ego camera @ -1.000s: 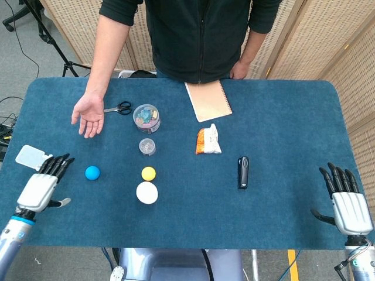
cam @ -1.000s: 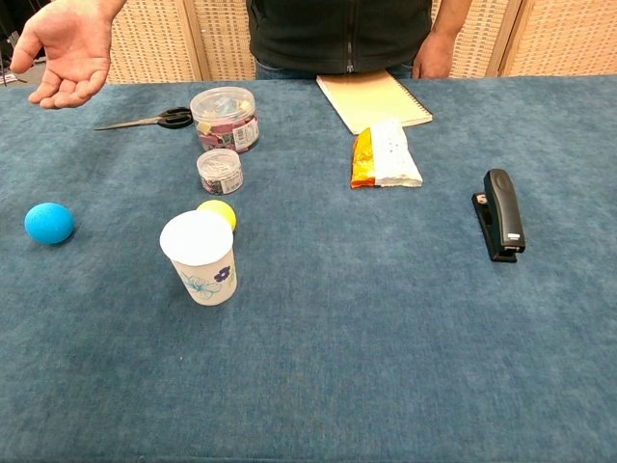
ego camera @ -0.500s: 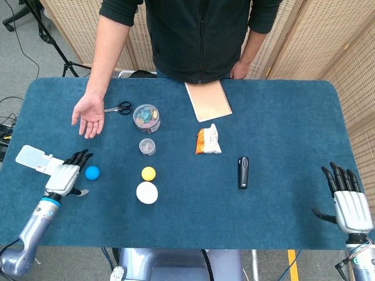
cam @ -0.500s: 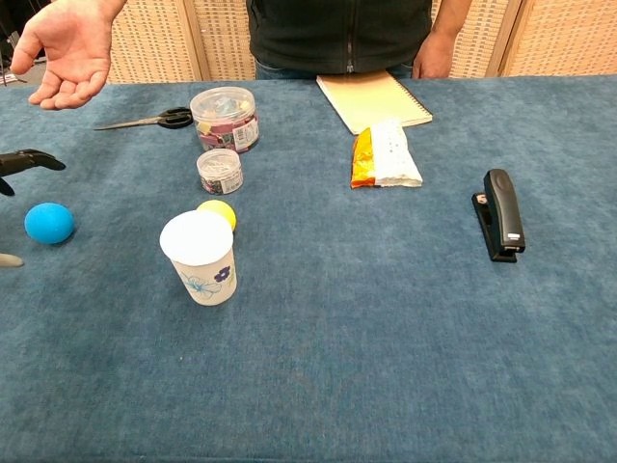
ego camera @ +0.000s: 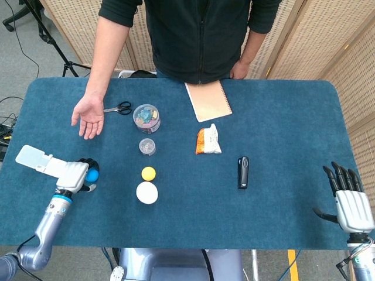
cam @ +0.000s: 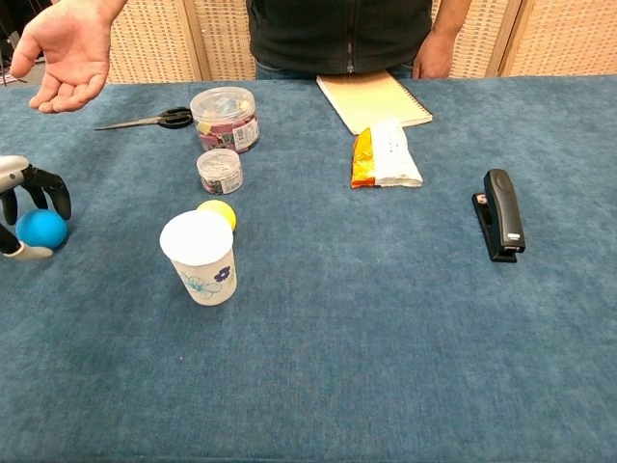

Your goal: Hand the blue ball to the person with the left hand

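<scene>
The blue ball lies on the blue table at the left. My left hand wraps it, dark fingers arched over its top and the thumb low at its near side. The ball still sits at table height. The person's open palm waits, facing up, beyond the ball at the far left. My right hand rests near the table's front right corner with fingers spread and nothing in it; only the head view shows it.
A white paper cup and a yellow ball stand right of the blue ball. Behind them are two clear jars, scissors, a notepad, a snack packet and a black stapler.
My left hand slid forward and to the right up to the blue ball and curled its fingers around it. The right hand stayed in place.
</scene>
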Motion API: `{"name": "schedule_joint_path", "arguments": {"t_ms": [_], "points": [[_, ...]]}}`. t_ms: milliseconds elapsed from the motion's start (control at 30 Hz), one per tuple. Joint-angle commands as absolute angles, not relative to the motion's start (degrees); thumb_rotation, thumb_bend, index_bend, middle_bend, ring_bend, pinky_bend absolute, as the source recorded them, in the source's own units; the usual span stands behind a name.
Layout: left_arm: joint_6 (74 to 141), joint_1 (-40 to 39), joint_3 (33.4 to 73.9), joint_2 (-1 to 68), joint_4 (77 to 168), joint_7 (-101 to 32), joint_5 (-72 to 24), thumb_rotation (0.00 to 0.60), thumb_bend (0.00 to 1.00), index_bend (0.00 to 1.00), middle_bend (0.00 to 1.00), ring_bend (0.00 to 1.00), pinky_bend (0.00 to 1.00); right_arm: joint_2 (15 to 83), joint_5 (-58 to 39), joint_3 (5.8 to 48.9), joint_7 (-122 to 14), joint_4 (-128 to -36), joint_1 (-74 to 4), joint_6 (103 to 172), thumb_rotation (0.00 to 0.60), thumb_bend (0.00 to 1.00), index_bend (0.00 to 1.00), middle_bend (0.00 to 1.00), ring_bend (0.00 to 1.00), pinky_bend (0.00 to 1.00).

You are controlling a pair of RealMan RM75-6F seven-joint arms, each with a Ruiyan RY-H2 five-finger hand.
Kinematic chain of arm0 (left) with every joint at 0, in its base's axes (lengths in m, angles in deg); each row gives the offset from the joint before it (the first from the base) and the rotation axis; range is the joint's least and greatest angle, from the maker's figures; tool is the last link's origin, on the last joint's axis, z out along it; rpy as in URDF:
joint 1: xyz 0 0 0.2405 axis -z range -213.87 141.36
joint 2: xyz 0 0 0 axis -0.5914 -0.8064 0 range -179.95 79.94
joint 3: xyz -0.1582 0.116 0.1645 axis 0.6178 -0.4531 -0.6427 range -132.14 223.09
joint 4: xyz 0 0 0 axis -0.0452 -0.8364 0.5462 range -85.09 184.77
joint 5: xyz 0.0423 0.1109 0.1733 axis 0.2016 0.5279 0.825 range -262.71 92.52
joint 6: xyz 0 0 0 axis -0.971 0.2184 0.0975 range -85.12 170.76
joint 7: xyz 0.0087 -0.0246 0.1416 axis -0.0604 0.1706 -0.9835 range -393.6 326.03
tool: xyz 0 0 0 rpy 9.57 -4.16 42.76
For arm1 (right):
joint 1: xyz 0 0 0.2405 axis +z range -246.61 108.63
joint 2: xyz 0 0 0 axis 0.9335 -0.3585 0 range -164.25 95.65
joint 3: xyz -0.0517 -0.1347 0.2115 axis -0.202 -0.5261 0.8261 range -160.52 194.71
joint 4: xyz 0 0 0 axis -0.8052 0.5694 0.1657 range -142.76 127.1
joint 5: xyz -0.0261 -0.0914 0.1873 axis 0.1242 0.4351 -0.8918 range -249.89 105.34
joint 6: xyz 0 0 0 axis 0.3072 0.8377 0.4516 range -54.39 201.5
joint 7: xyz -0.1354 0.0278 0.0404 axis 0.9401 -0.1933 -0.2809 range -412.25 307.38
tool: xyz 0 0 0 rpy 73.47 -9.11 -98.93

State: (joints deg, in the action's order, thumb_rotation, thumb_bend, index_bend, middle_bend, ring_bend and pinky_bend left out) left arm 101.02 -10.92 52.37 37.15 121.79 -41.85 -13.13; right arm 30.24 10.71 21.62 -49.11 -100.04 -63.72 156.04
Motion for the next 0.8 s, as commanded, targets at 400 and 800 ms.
{"name": "schedule_joint_path", "arguments": {"t_ms": [400, 800], "points": [[112.61, -12.86, 50.98, 31.65, 126.77, -34.44, -2.19, 0.600, 0.43, 0.62, 0.51, 0.40, 0.53, 30.08, 10.80, 21.54, -49.48, -100.18, -63.78, 156.10, 0.600, 0.00, 0.00, 0.00, 0.00, 0.00], [119.19, -6.63, 63.00, 29.49, 128.85, -33.66, -3.35, 0.600, 0.41, 0.64, 0.52, 0.40, 0.53, 30.55, 11.13, 21.07, -48.34, -100.16, -63.55, 155.54, 0.600, 0.00, 0.00, 0.00, 0.00, 0.00]]}}
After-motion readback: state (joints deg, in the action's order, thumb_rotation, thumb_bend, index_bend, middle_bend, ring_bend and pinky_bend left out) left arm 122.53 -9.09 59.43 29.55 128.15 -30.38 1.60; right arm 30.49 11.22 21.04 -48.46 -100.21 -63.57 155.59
